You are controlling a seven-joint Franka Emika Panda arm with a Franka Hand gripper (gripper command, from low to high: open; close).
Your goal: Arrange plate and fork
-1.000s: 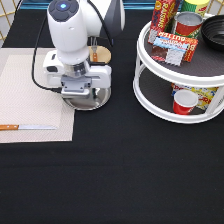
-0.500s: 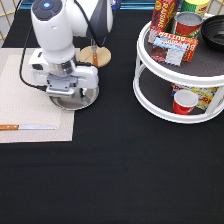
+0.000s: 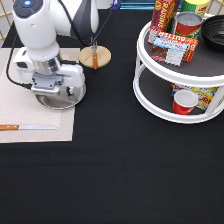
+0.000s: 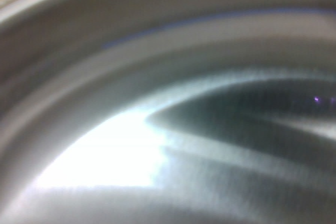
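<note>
The shiny silver plate [image 3: 71,100] sits low over the right edge of the beige placemat [image 3: 17,107], partly hidden beneath the white hand. My gripper [image 3: 54,90] is directly on top of it and open on the plate, which travels with it. In the wrist view, the plate's metal surface [image 4: 150,150] fills the whole picture. The fork [image 3: 94,58], with its orange-brown handle, lies across the round wooden coaster [image 3: 103,57] just toward the exterior view's top right of the plate.
A wooden-handled knife [image 3: 27,127] lies near the placemat's lower edge. A white two-tier turntable rack [image 3: 165,112] stands at the exterior view's right, with cans and boxes on top and a red cup [image 3: 184,101] on the lower shelf. Black cloth covers the table.
My gripper and the plate have slid toward the exterior view's left, from beside the coaster onto the placemat's right edge. The fork, coaster and knife have stayed put.
</note>
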